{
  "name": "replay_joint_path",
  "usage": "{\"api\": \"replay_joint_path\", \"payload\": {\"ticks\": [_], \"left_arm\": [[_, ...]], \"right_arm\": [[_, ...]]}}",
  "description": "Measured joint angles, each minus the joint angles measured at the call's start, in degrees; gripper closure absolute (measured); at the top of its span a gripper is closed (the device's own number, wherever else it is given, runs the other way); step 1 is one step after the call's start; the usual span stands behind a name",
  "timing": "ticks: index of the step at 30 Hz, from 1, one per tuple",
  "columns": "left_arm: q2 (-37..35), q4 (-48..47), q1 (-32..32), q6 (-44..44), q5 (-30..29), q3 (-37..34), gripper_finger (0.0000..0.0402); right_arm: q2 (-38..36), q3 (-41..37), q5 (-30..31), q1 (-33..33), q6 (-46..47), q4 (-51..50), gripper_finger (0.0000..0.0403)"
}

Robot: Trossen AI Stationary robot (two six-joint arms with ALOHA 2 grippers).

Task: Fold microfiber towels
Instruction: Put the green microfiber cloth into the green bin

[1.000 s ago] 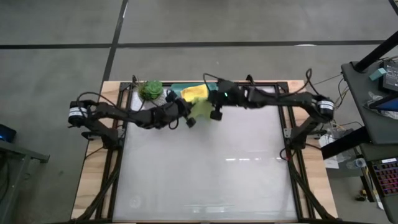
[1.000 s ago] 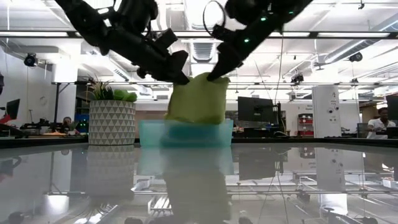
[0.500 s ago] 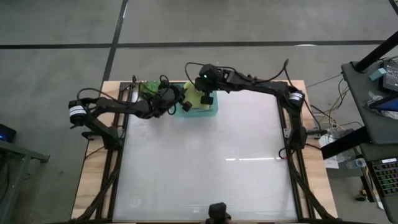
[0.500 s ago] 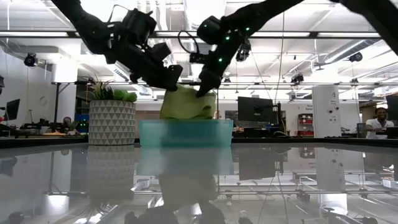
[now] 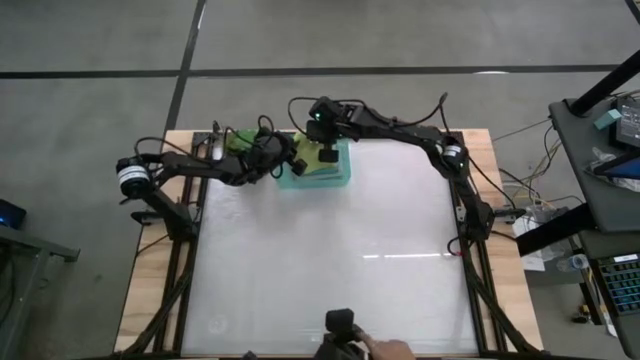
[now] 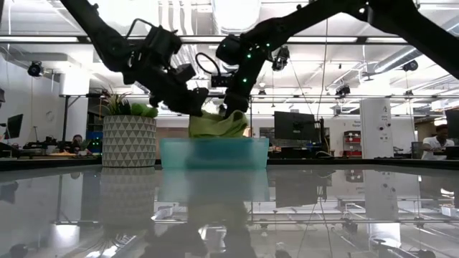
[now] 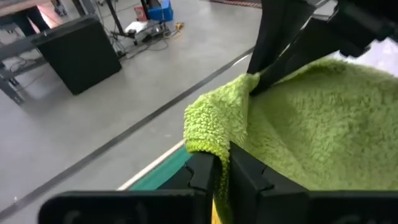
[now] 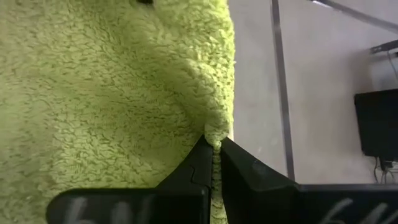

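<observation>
Lime towel being lowered into the tray

Both arms are reaching over the teal tray (image 5: 340,178) at the table's far edge, having carried the lime green towel (image 6: 215,124) back from mid-air above the table and down until it is bunching on the tray's contents. The left gripper (image 7: 221,169) and the right gripper (image 8: 213,151) are each pinching a towel edge, so release is probably next.

Grey concrete floor (image 5: 90,40) with dark seams, ceiling strip lights (image 6: 401,40), a patterned planter (image 6: 130,141), monitors (image 6: 295,125) on far desks.
</observation>
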Motion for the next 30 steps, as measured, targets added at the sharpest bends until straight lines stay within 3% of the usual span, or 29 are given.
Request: {"api": "replay_joint_path", "payload": {"ticks": [5,17,20,25,27,30], "left_arm": [[1.14,0.14,0.8,-1.35,-1.1,0.0,0.036],[0.61,-0.12,2.53,-1.13,-2.81,0.2,0.028],[-0.88,0.18,2.54,2.33,0.69,0.21,0.0273],[-1.92,0.4,2.4,7.21,14.81,0.57,0.0278],[-1.92,0.38,2.59,8.78,16.05,0.52,0.029],[-1.73,0.41,2.8,10.43,16.02,0.33,0.0316]], "right_arm": [[0.12,0.06,0.0,-0.25,0.07,-1.32,0.0379],[-2.68,0.41,0.33,-1.86,2.6,-4.2,0.0276],[-4.56,0.41,-0.4,-2.06,5.11,-5.1,0.0264],[-7.06,-1.25,-15.59,-2.17,10.08,-4.64,0.0282],[-7.16,-2.7,-19.66,-2.09,12.31,-4.0,0.0302],[-7.16,-6.68,-20.55,-1.95,14.46,-0.49,0.0337]]}}
